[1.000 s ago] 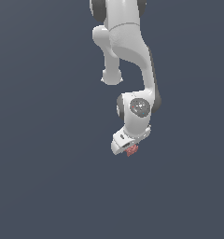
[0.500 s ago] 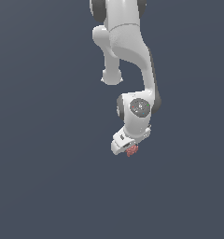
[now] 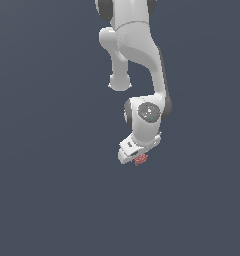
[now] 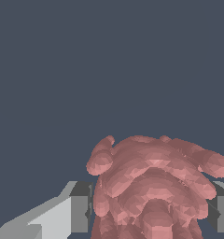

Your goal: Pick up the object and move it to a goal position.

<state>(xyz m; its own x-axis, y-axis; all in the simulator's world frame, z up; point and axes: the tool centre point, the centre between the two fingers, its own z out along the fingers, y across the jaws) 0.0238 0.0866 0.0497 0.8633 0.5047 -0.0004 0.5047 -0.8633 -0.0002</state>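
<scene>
The white arm came down from the top edge of the exterior view, bent at a rounded elbow, and ended in a round wrist joint with a grey disc on its face. Below this joint the gripper pointed downward and a little toward the exterior view's left, its body tilted rather than straight. The shell of the arm looked smooth and glossy, with dark bands at the joints. The object sat at the lower tip of the gripper, a small reddish-pink clump, much smaller than the white hand above it. In the wrist view the object filled the space between the two fingers, and it showed a knobbly surface made of many rounded, sausage-like lobes with flat little facets. The fingers were pale grey blocks with darker inner pads, one at each side of the clump, and both pads seemed to press against it, so the gripper was closed onto the object with only the clump's width left between the pads. Around everything there was only an even dark blue-grey background, without texture.
</scene>
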